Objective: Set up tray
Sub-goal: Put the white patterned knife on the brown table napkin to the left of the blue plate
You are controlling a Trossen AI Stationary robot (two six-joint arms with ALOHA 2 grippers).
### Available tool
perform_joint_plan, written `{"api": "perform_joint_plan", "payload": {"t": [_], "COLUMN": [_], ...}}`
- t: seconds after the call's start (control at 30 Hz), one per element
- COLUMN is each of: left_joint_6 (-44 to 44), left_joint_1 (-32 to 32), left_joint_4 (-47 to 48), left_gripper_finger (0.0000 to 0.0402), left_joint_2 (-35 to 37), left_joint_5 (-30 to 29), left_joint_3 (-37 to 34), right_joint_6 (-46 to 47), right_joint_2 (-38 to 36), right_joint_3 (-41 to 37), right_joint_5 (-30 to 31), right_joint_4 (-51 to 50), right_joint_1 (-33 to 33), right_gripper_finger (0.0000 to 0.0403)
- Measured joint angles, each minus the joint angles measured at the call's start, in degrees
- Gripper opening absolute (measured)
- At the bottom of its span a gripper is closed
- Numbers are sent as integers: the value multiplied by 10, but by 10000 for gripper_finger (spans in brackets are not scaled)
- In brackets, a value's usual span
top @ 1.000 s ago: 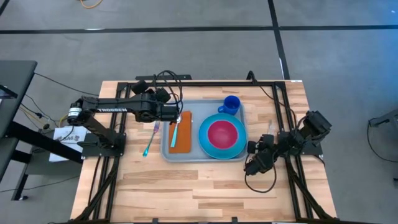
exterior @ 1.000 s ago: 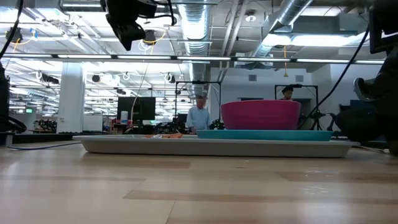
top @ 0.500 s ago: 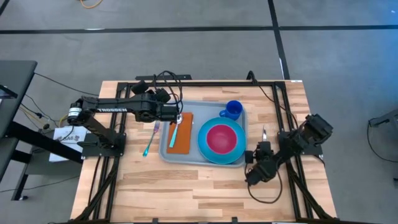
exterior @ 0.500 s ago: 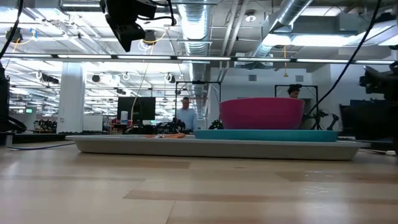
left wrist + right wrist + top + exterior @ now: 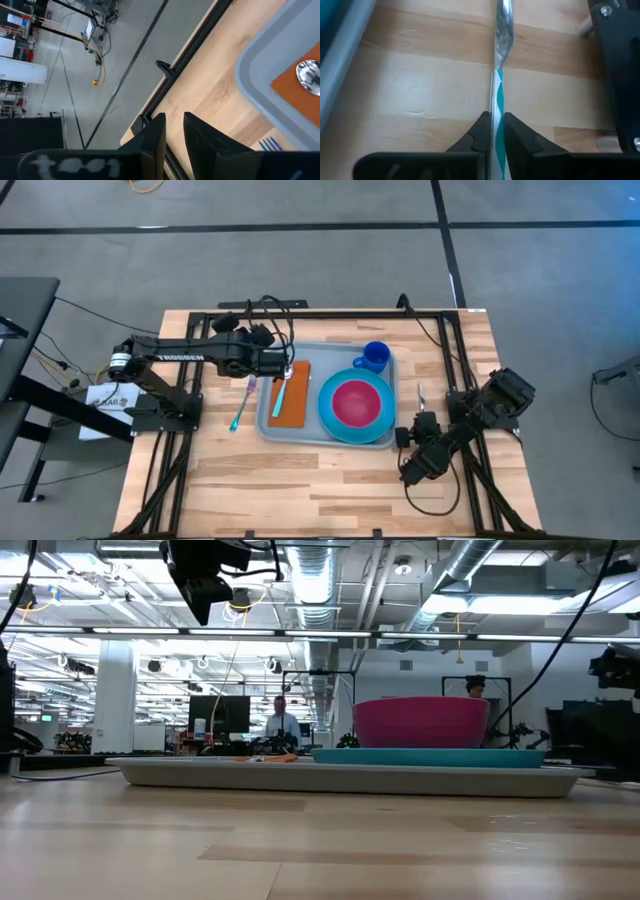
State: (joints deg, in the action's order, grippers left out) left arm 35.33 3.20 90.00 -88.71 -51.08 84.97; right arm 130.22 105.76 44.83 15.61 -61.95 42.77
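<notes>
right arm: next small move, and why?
Probably set the knife down right of the tray and let go. The right gripper is shut on its striped handle, beside the tray's right rim. The left gripper hovers near the napkin.

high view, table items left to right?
Fork on the bare wood → tray carrying orange napkin with spoon on it → plate with pink bowl → knife, held by the right gripper.
</notes>
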Motion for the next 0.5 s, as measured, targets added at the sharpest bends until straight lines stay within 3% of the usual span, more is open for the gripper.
{"api": "perform_joint_plan", "payload": {"t": [0.13, 0.33, 0.5], "left_joint_6": [-1, -1, -2], "left_joint_1": [-6, -8, -8], "left_joint_4": [0, 0, 0], "left_gripper_finger": [59, 59, 59], "left_joint_2": [0, 0, 0], "left_joint_5": [0, 0, 0], "left_joint_3": [0, 0, 0], "right_joint_6": [-4, -24, -47], "right_joint_2": [16, -10, -43], "right_joint_3": [26, 83, 114], "right_joint_5": [3, -60, 1], "right_joint_4": [-28, -118, -129], "right_joint_1": [11, 17, 26], "right_gripper_finger": [14, 4, 1]}}
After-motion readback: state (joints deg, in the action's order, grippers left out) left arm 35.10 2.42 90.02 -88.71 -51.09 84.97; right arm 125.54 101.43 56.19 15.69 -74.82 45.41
